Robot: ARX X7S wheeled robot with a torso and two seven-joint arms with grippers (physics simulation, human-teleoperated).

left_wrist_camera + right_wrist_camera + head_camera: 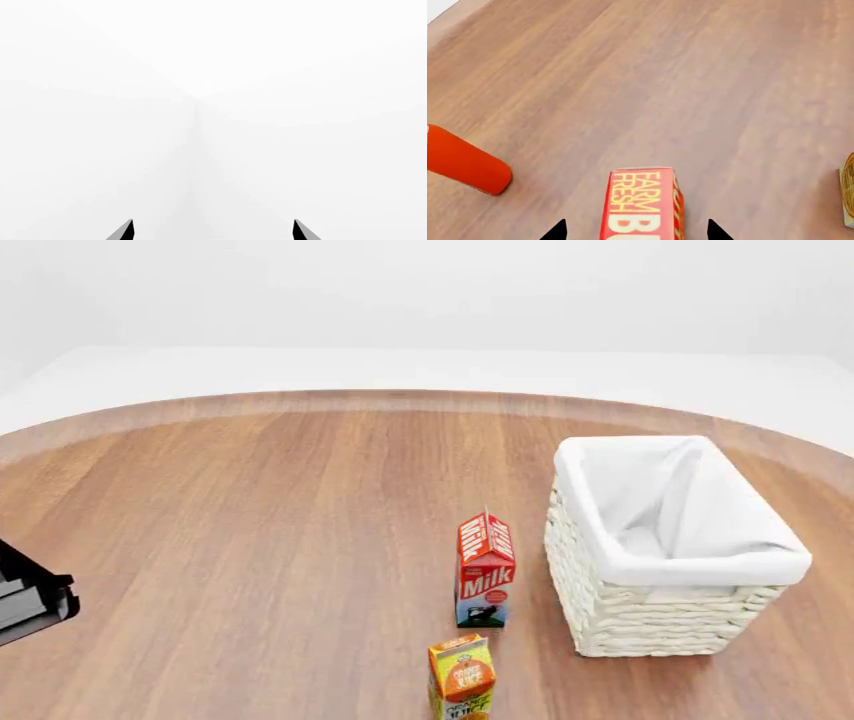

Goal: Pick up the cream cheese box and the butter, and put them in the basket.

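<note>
Our right tool (635,231) stands wide, the butter (640,205) lying on the tabletop (680,85) between its fingertips, untouched; our left tool (212,231) gapes on nothing; the basket (667,615) sits apart

butter (642,205) cut off by edge, orange juice carton (462,678) likewise

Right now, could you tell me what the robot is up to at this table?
It is collecting groceries for the basket, which stands on the wooden table beside the milk carton and the juice carton. The right gripper is over the butter, fingertips either side of the box, but it has not closed on it. A red cylinder lies nearby. The left gripper is open, facing blank white. The cream cheese box is not in view.
</note>
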